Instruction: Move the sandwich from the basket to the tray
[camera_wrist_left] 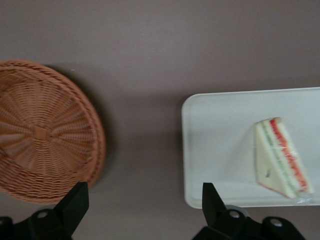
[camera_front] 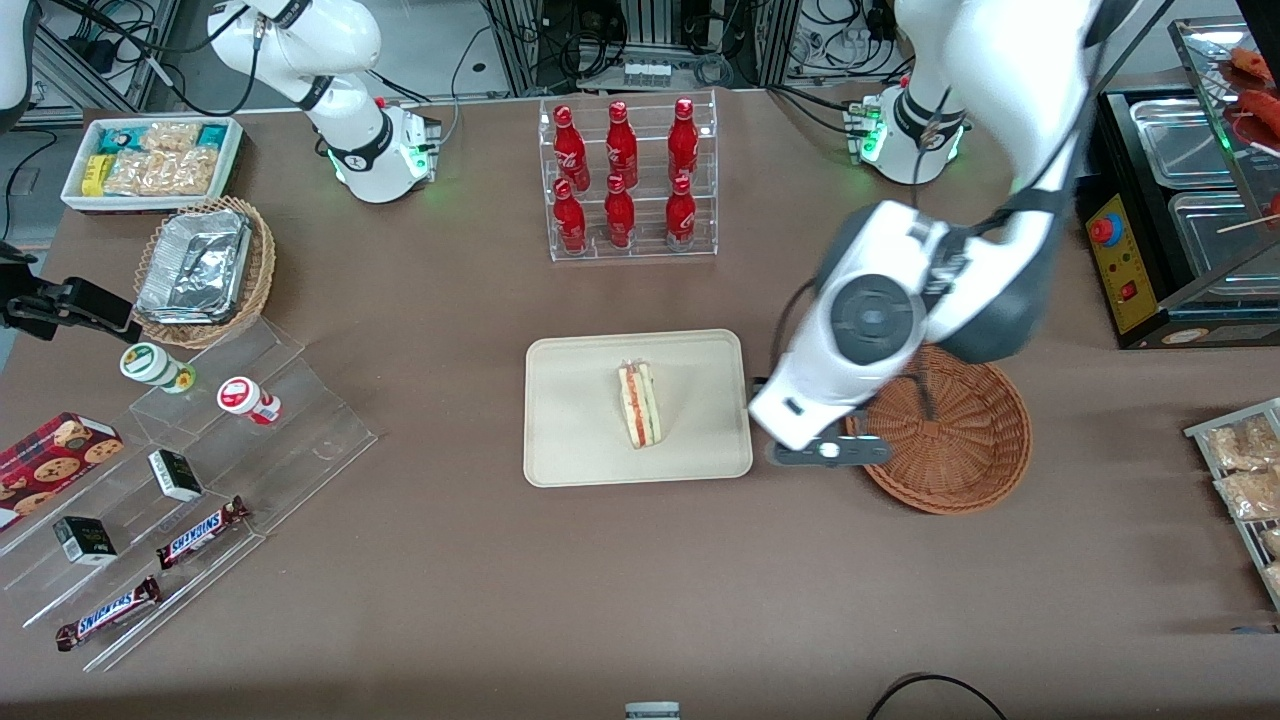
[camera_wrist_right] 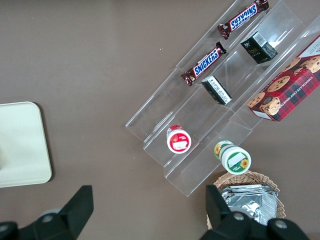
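Gripper point(camera_wrist_left: 145, 200) hovers over bare tabletop between basket point(camera_front: 950, 430) and tray point(camera_front: 570, 420), right of centre in the front view; fingers point(camera_wrist_left: 75, 200) spread wide, holding and touching nothing. Sandwich point(camera_front: 639, 404) lies on the tray, mid-frame. Basket holds nothing.

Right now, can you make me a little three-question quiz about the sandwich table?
1. True or false: the sandwich lies on the tray.
2. What is inside the basket? A) a sandwich B) nothing C) a bottle
3. Fill in: the gripper hovers with its fingers ____, above the table between basket and tray.

Key: 1 true; 2 B; 3 open.
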